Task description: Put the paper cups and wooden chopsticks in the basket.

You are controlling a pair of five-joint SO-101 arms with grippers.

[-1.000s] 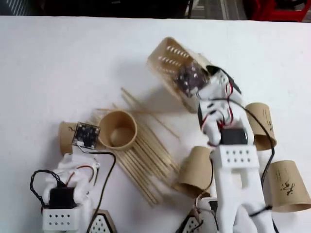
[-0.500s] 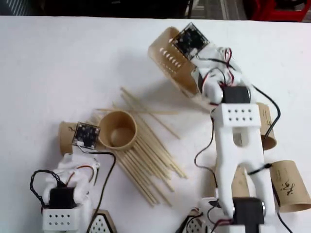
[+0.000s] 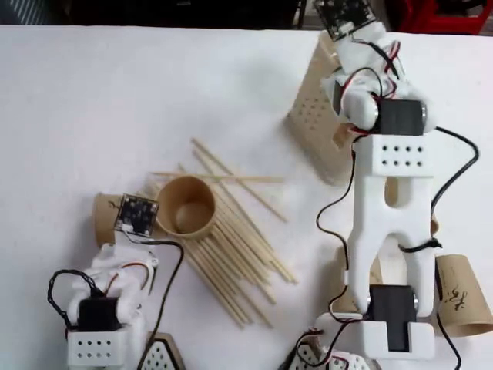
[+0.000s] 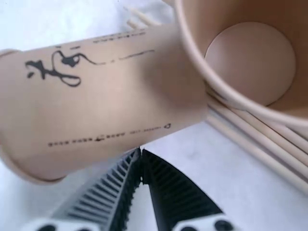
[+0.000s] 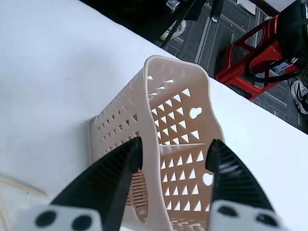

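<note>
arms (image 3: 373,223) — white shells, black servos | cables (image 3: 179,270) red, black | left claw (image 4: 141,159) black, ribbed

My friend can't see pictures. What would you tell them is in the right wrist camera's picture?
An open black claw sits at a pale basket dotted with triangle holes, one basket wall between its two fingers. The basket rests on a white table, and a red stool stands on the dark floor beyond.
</note>
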